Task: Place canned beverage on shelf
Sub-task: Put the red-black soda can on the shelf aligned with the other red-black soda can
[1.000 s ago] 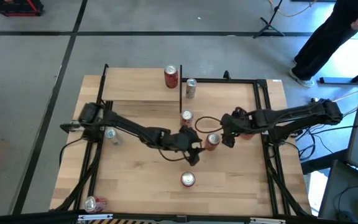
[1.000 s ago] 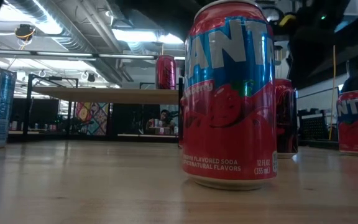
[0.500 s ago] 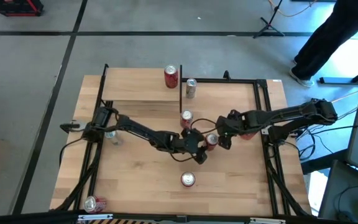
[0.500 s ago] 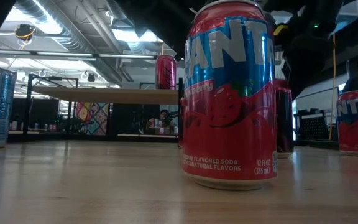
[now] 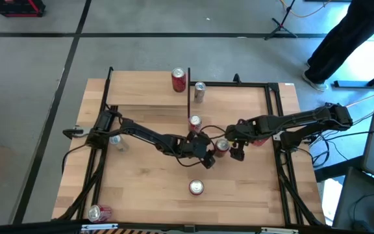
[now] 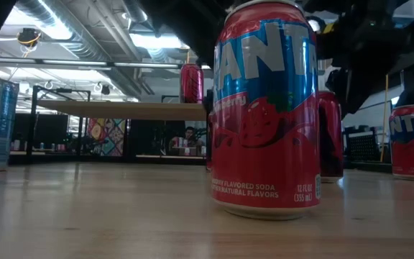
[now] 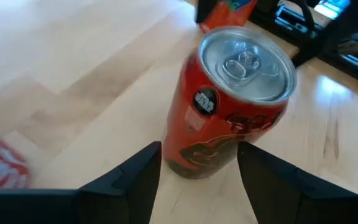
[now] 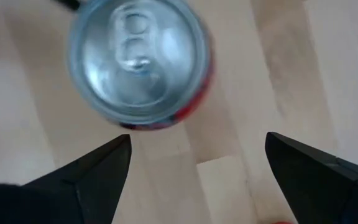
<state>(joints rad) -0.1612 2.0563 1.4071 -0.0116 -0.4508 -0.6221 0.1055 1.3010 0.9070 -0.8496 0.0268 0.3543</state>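
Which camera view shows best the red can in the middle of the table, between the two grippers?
The left wrist view: the red can stands upright in the middle of the picture. The right wrist view shows only its silver top. The high view shows it small. In the low view I cannot tell it apart.

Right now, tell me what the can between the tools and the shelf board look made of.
Red can: apparently aluminium, with a bare silvery lid and pull tab and a glossy printed wall. Shelf: light wood board, matte with visible grain, on thin black uprights, probably metal.
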